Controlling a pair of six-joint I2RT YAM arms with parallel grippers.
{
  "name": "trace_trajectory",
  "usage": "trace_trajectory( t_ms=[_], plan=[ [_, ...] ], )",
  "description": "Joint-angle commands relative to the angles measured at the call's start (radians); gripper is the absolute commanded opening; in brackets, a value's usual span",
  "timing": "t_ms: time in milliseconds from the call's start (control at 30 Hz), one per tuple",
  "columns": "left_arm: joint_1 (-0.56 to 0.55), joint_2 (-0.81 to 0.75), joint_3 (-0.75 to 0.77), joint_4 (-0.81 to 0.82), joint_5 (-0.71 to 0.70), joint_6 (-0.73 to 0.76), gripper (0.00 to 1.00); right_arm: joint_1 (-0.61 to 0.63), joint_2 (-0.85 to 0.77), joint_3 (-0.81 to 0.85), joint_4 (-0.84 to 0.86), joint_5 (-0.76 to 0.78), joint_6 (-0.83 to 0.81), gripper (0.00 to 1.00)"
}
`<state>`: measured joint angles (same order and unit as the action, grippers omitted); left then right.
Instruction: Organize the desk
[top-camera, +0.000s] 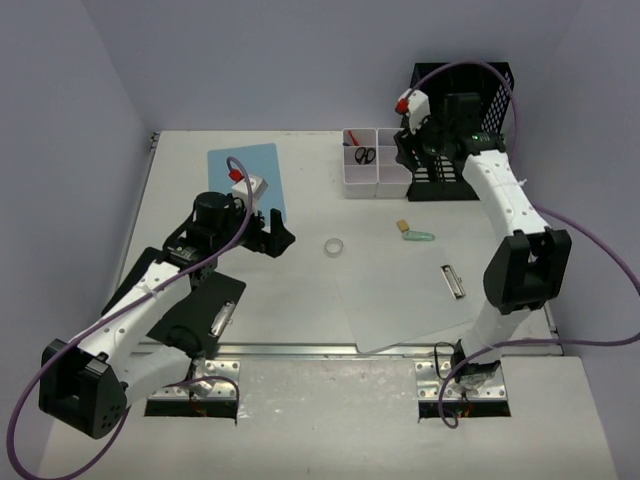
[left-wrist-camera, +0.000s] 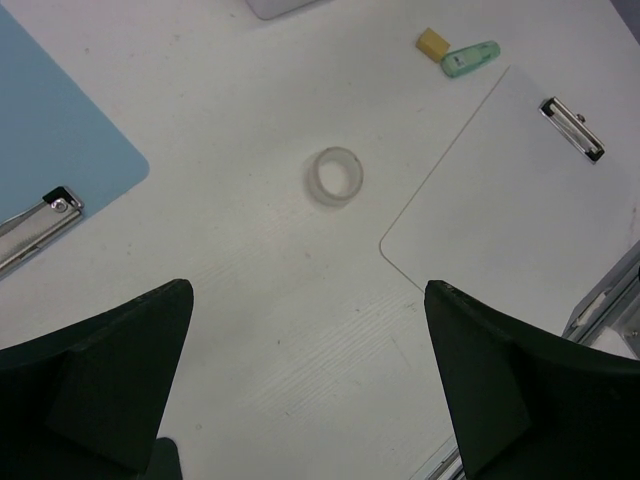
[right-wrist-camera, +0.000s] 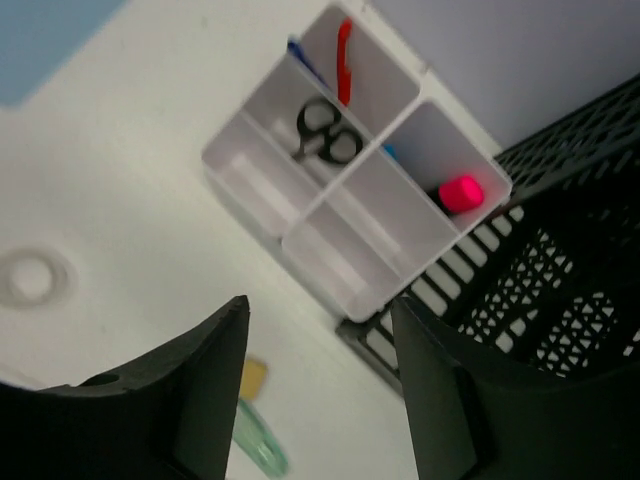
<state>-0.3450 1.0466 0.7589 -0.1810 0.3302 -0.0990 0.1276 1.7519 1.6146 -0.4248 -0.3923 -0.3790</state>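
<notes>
Top external is showing the counter (top-camera: 190, 170) spreading under both arms, with its metal rail running along the near edge. The left fingers (top-camera: 270, 238) are hanging wide apart above it, holding nothing. Ahead of them a clear tape ring (left-wrist-camera: 335, 177) is lying flat between a blue clipboard (left-wrist-camera: 50, 130) and a white clipboard (left-wrist-camera: 520, 220). A yellow block (left-wrist-camera: 433, 41) and a green capsule-shaped item (left-wrist-camera: 470, 58) are lying side by side near the white clipboard's far corner. The right fingers (top-camera: 418, 165) are hovering apart, gripping nothing, over the white bins (right-wrist-camera: 300, 200). Scissors (right-wrist-camera: 325, 135) and a red pen (right-wrist-camera: 344, 60) are sitting in one bin, and a pink-capped item (right-wrist-camera: 461, 192) in the neighbouring one. A black mesh rack (right-wrist-camera: 560, 300) is standing just beside the bins.
</notes>
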Motion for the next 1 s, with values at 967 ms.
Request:
trace_trajectory(
  t_ms=[967],
  plan=[
    [0.014, 0.015, 0.017, 0.034, 0.05, 0.005, 0.99, -0.019, 0.426, 0.071, -0.578, 0.194, -0.592, 0.54]
  ],
)
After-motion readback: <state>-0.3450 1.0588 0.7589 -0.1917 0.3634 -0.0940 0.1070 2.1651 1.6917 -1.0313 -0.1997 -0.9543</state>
